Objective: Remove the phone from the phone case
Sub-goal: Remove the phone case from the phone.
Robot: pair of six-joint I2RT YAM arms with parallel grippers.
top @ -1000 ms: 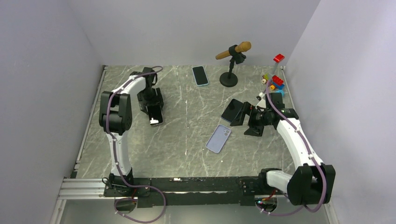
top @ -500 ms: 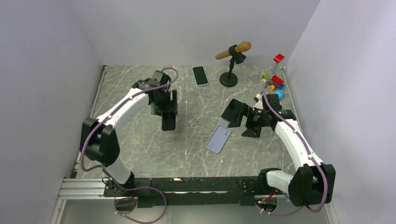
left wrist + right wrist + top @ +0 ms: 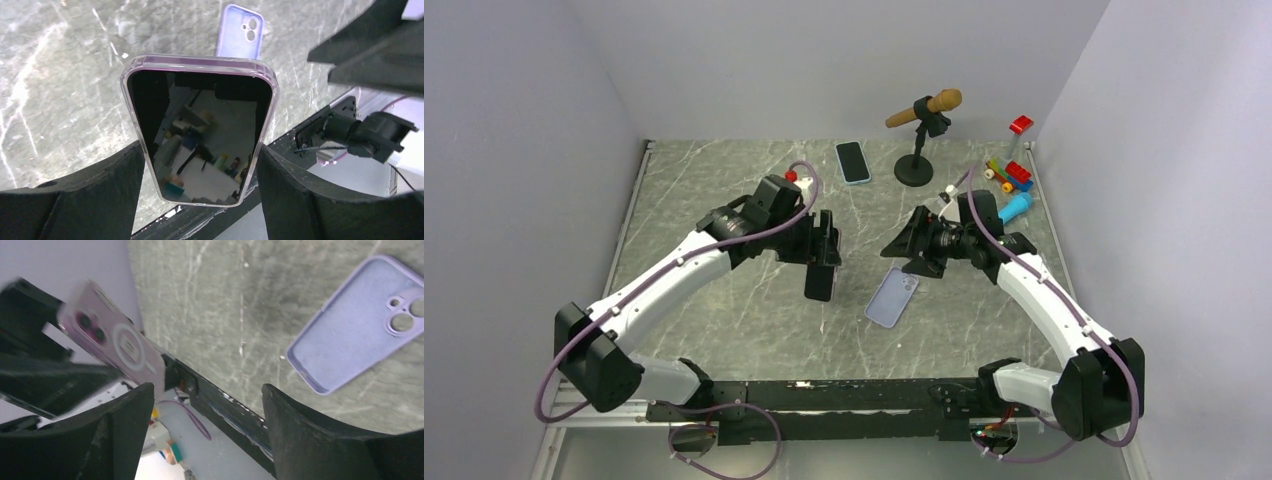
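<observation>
My left gripper [image 3: 821,262] is shut on the phone [image 3: 200,127], a dark-screened handset in a clear pink-tinted phone case. It grips the long edges near the lower end and holds the phone above the table's middle. The right wrist view shows the phone's pink back [image 3: 112,337] with its cameras and ring, up in the air at the left. My right gripper [image 3: 902,247] stands open just right of the phone, not touching it, with nothing between its fingers [image 3: 125,435]. Its fingers [image 3: 370,45] show at the upper right of the left wrist view.
An empty lavender case [image 3: 892,297] lies flat on the table below my right gripper. A second phone in a blue case [image 3: 853,162] lies at the back. A microphone on a stand [image 3: 915,170] and toy bricks [image 3: 1014,175] sit at the back right.
My left arm has swung right to the table's middle, carrying the cased phone. My right gripper has moved left, away from the toys, and now faces the phone.
</observation>
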